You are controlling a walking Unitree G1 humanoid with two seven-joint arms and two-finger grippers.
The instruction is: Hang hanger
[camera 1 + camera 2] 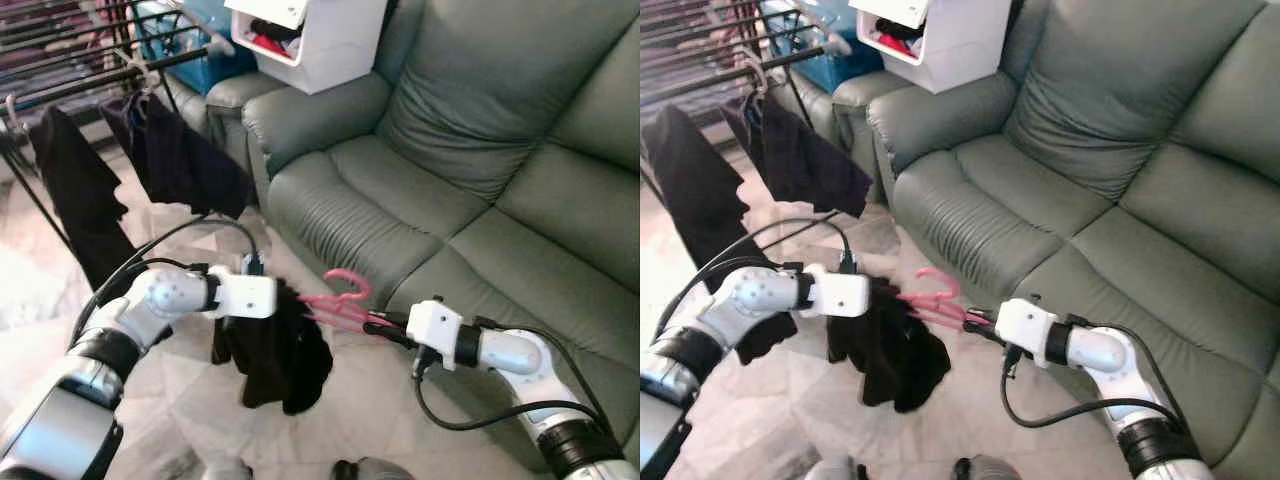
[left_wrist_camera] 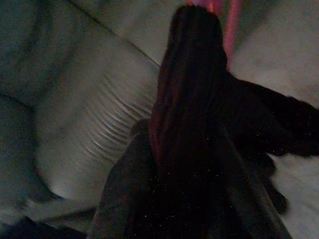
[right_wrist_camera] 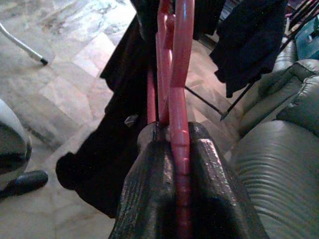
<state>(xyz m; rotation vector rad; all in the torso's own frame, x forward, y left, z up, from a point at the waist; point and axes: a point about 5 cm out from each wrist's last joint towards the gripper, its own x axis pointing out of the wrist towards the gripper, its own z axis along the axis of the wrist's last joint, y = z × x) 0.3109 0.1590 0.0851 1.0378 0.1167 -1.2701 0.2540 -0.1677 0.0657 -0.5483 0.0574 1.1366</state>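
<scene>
Sofa [image 1: 480,180] right, drying rack [image 1: 70,70] left, hanger [image 1: 340,300] between.

Both arms meet low in front of the green sofa [image 1: 450,150]: right gripper [image 1: 385,325] clamps the pink hanger [image 1: 340,300], left gripper [image 1: 285,300] sits buried in the black garment [image 1: 280,355] (fingers hidden). Drying rack [image 1: 90,70] at 10 o'clock.

A grey-green leather sofa [image 1: 470,170] runs across the right and back of the scene, its seat cushions creased. A white box [image 1: 320,35] sits on its armrest. The floor [image 1: 190,400] is pale marbled tile. At the left stands a dark metal drying rack [image 1: 70,70] with dark clothes [image 1: 180,160] hanging from its bars. Light is soft and even.
</scene>
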